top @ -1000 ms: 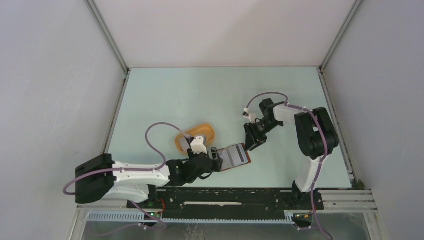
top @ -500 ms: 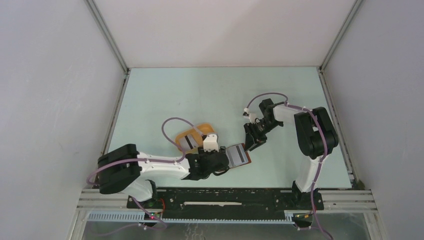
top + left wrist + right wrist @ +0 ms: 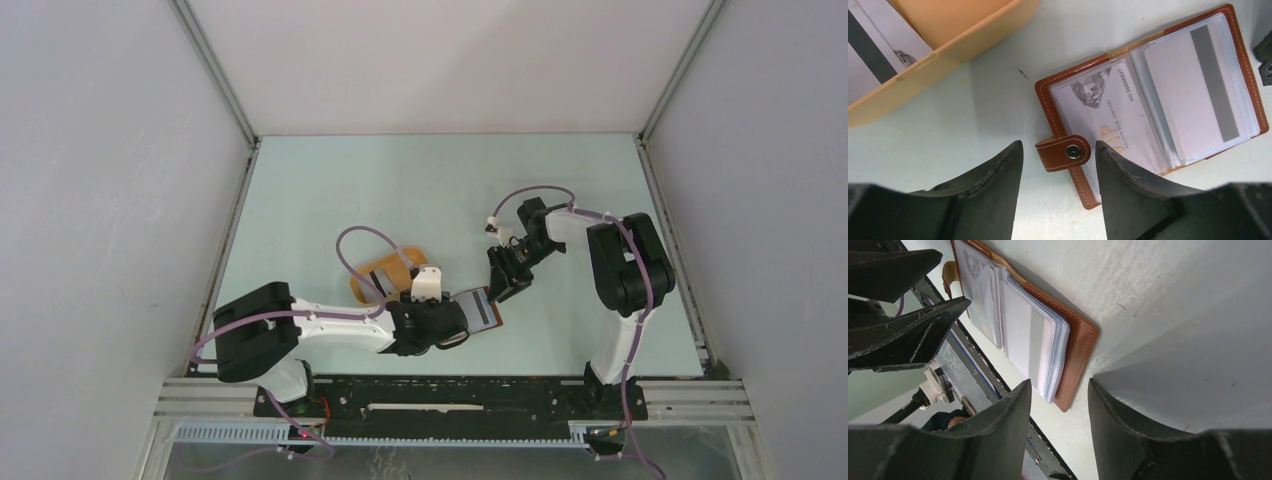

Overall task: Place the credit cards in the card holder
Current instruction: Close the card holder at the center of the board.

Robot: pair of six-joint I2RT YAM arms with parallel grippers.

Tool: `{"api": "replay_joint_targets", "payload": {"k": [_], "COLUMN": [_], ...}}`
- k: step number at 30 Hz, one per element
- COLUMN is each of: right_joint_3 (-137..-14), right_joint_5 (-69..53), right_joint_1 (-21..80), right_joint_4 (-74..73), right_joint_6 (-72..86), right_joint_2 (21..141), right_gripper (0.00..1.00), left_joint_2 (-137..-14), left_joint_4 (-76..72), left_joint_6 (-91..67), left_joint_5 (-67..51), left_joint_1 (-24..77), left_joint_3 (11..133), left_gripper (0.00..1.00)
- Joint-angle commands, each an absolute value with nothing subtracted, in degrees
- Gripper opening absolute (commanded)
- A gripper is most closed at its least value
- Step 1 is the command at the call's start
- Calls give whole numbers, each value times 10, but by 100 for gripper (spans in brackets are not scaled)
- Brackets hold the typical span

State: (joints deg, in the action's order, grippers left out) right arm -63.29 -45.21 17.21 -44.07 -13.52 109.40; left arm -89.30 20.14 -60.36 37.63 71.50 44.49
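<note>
Within the last second the left claw (image 3: 1058, 150) moves a little lower at the card holder (image 3: 1148, 100). Its jaws narrow on the way. They now stand apart on either side of the holder's snap tab (image 3: 1064, 152), touching nothing and carrying no card.

The card holder lies open on the counter (image 3: 973, 110), with two credit cards (image 3: 1098, 100) already in its clear sleeves. Another card (image 3: 878, 45) sits in the tray, just beyond the holder's tab side.

The right claw (image 3: 1058, 385) is released too, parked at the holder's far corner opposite the tab.

Coming down empty at the tab suggests the left arm means to steady or reposition the holder, not load it, so the tray card probably has to wait.
</note>
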Motion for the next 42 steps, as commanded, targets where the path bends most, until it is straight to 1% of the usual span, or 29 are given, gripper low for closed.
{"api": "replay_joint_targets", "payload": {"k": [1,4,11,15,24,32,34,38,42], "right_joint_3": [-648,-647,-648,-649,-649,-650,-650,-650,-650], "right_joint_5": [-444,-443,-442,-443,-446,-458,-462,-465,-472], "right_joint_1": [178,179,179,179,178,173,174,174,173], "right_joint_4": [-437,-437,-437,-436,-437,-440,-441,-442,-444], "right_joint_6": [-135,-136,-137,-136,-135,-133,-131,-131,-131], "right_joint_2": [1106,1107,1107,1111,1117,1124,1126,1127,1127], "right_gripper": [54,54,54,54,54,54,54,54,54], "left_joint_2": [-900,-905,-912,-914,-909,-899,-892,-871,-834], "left_joint_4": [216,217,215,215,215,203,197,185,173], "left_joint_6": [-599,-597,-591,-583,-571,-564,-564,-566,-567], "left_joint_5": [415,418,434,437,430,421,418,417,421], "left_joint_1": [719,719,719,719,719,719,719,719,719], "left_joint_3": [468,471,473,478,476,458,453,439,424], "left_gripper": [59,57,56,52,49,37,32,16,9]}}
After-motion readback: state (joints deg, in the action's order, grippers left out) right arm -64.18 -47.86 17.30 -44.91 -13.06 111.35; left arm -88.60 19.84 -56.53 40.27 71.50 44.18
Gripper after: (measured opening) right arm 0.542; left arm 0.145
